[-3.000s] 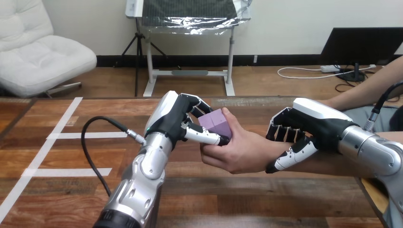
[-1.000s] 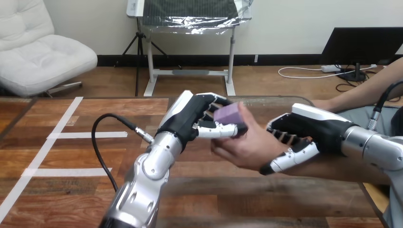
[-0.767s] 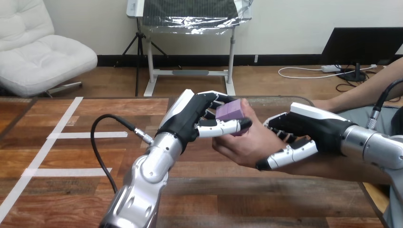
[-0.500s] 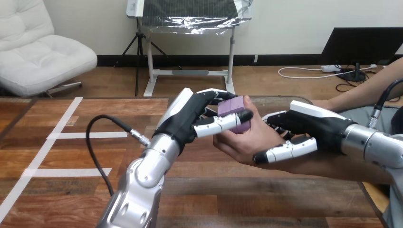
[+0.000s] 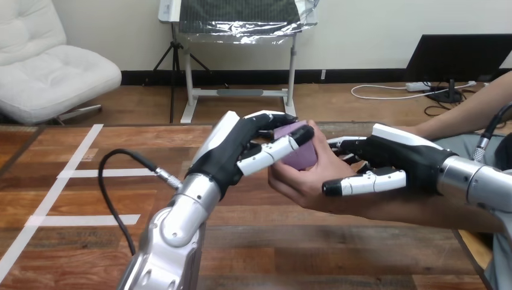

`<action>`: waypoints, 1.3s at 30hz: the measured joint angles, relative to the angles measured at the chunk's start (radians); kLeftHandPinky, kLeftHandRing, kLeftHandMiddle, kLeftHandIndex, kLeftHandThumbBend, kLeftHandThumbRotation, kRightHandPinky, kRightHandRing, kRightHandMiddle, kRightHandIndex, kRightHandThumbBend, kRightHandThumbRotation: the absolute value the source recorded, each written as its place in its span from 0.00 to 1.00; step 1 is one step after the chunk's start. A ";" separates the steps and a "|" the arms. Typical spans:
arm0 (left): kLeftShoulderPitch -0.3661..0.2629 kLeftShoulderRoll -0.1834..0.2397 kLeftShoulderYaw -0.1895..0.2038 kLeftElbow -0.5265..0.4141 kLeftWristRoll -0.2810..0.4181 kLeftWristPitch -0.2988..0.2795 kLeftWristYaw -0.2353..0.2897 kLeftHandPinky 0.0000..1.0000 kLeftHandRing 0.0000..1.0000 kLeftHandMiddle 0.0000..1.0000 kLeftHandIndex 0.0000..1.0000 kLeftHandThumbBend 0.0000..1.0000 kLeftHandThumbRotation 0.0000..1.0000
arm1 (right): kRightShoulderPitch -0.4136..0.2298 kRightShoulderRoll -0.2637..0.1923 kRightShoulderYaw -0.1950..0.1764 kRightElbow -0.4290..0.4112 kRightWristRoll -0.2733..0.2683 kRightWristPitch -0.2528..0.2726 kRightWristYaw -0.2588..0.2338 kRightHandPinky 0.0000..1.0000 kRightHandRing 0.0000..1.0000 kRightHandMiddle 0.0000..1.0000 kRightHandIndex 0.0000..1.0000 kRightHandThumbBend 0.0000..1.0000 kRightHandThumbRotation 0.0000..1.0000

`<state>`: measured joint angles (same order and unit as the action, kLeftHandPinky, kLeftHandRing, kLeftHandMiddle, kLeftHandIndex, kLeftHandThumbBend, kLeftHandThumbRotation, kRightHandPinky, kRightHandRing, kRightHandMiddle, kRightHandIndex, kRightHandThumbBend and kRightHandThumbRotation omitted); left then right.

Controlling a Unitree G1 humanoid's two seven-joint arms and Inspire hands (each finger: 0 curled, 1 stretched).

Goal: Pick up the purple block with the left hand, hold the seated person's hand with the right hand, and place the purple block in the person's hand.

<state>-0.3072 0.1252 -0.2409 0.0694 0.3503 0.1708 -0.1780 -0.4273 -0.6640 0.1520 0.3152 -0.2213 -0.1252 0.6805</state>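
The purple block (image 5: 300, 156) lies in the person's hand (image 5: 302, 184), which is held palm up above the middle of the table with its fingers cupped round the block. My left hand (image 5: 232, 151) is just left of it, open. Its fingers reach out straight above the block and its thumb stretches across the block's front face. My right hand (image 5: 401, 158) is over the person's wrist at the right, also open. Its fingers and thumb are stretched out straight, not curled round the wrist. The person's forearm runs off to the right under my right arm.
The wooden table (image 5: 90, 241) carries white tape lines (image 5: 72, 172) on its left part. Its right edge shows near the person's forearm.
My left hand's fingers and thumb have straightened and loosened from the block, which now rests in the person's hand. My right hand's fingers have uncurled from the person's wrist.
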 measured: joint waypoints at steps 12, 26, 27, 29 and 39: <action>0.041 0.013 0.009 -0.061 -0.024 -0.003 0.001 0.70 0.80 0.80 0.78 0.87 0.92 | 0.026 0.001 -0.011 -0.001 0.016 -0.013 -0.046 0.69 0.85 0.93 0.98 1.00 0.83; 0.175 -0.007 0.038 -0.128 -0.073 -0.076 0.058 0.72 0.79 0.79 0.77 0.73 0.99 | 0.121 0.017 -0.025 -0.040 0.014 -0.071 -0.233 0.69 0.84 0.89 0.95 0.94 0.97; 0.192 -0.008 0.041 -0.140 -0.076 -0.088 0.066 0.72 0.79 0.79 0.77 0.72 0.99 | 0.133 0.026 -0.035 -0.044 0.017 -0.083 -0.258 0.69 0.84 0.89 0.95 0.94 0.98; 0.219 -0.009 0.044 -0.158 -0.078 -0.109 0.077 0.71 0.79 0.79 0.77 0.72 0.99 | 0.155 0.042 -0.050 -0.054 0.023 -0.099 -0.292 0.71 0.85 0.89 0.96 0.94 0.99; 0.383 -0.009 0.090 -0.277 -0.141 -0.252 0.118 0.69 0.78 0.79 0.77 0.57 1.00 | 0.294 0.163 -0.148 -0.102 0.226 -0.263 -0.376 0.83 0.91 0.91 0.92 0.89 1.00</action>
<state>0.0756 0.1158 -0.1507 -0.2074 0.2098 -0.0815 -0.0598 -0.1333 -0.5006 0.0036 0.2136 0.0050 -0.3878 0.3042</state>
